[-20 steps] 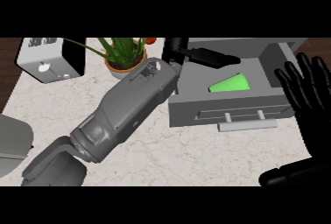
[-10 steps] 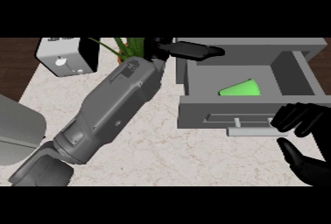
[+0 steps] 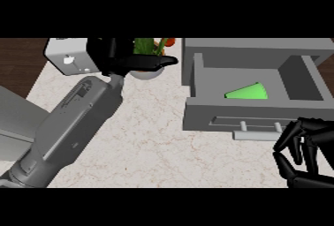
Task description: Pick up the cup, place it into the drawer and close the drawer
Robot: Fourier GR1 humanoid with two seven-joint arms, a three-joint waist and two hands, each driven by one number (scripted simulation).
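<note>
The cup [image 3: 250, 92], bright green and lying on its side, rests on the floor of the open drawer [image 3: 195, 81], toward the middle and nearer the front wall than the back. No hand touches it. The drawer is a grey box pulled out over the bench [image 3: 163, 141], its front panel facing the lower edge of the view, with a pale bar handle [image 3: 259, 133] standing out from that panel.

The right hand [image 3: 306, 152] is at the lower right, just in front of the drawer's front panel. Its fingers are curled inward and close on nothing; the fingertips lie right beside the right end of the handle, but whether they touch it cannot be told.

The left hand [image 3: 134, 62] is well apart from the drawer's inside, up at the far edge of the bench, at the end of the grey forearm that crosses the view from the lower left. Its fingers lie extended and relaxed, holding nothing, and they point up, out of view past the top edge; only the thumb points right, toward the drawer's left wall.

Behind that hand stands a potted plant [image 3: 149, 66] with green leaves and a white pot, partly hidden by the hand. To the left of it is a white toaster [image 3: 68, 57].
</note>
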